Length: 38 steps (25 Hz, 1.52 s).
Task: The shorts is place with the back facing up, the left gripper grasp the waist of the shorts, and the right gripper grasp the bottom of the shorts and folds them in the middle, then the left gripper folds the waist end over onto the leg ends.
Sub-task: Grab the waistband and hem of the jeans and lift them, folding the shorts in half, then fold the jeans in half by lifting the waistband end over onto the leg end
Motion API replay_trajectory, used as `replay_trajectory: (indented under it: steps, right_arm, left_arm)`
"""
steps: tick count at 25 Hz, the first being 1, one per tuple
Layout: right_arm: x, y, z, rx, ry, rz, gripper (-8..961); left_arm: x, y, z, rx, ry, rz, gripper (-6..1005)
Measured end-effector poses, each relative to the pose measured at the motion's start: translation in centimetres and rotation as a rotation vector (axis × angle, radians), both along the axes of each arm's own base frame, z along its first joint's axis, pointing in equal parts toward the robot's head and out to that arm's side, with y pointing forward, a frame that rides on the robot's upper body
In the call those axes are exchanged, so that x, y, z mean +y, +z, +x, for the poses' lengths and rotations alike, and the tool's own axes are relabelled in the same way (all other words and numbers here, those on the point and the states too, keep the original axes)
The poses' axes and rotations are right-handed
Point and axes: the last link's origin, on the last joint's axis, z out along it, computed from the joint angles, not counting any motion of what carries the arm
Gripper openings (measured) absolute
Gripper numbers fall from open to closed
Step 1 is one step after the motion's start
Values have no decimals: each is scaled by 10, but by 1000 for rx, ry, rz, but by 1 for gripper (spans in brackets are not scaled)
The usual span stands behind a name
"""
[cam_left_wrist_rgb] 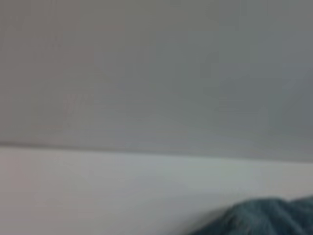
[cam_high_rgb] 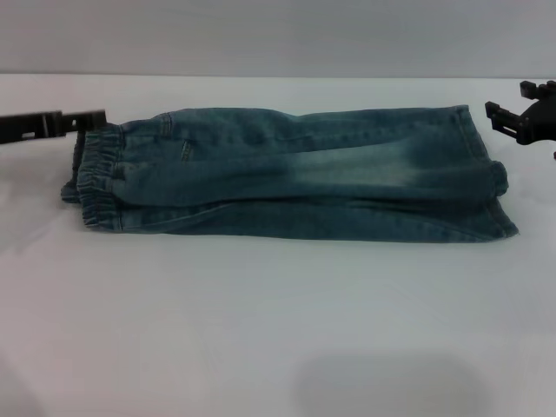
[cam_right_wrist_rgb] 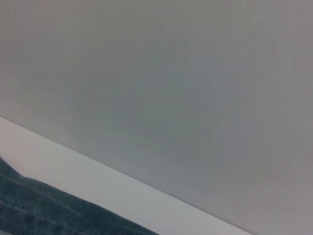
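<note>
Shorts (cam_high_rgb: 295, 169) folded lengthwise, flat mid-counter (cam_high_rgb: 261, 330), waist (cam_high_rgb: 97, 178) toward left edge, leg ends (cam_high_rgb: 491, 187) toward right edge. Left end effector (cam_high_rgb: 87, 120) reaching in level from left edge, tip at waist's far corner; open or closed: cannot tell. Right end effector (cam_high_rgb: 508, 117) hovering just beyond far leg-end corner, jaws apart, gripping nothing.

A rumpled fold of the faded blue denim shorts (cam_right_wrist_rgb: 44, 210) lies on the white table (cam_right_wrist_rgb: 98, 183), close below the camera, with a plain grey wall (cam_right_wrist_rgb: 186, 88) beyond.
</note>
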Motion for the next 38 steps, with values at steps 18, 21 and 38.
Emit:
replay_trajectory:
  steps: [18,21,38]
  right_arm:
    - [2,-5,-8,-8,32,-29,617]
    - [3,-5,-8,-9,33,-29,616]
    - [1,-5,-8,-4,37,-34,617]
  left_arm:
    - [-37,-6,-32,31,91,-172,840]
    - [-38,-9,-34,43,86,-165,840]
    - [-29,-19,-34,73,85,-138,837]
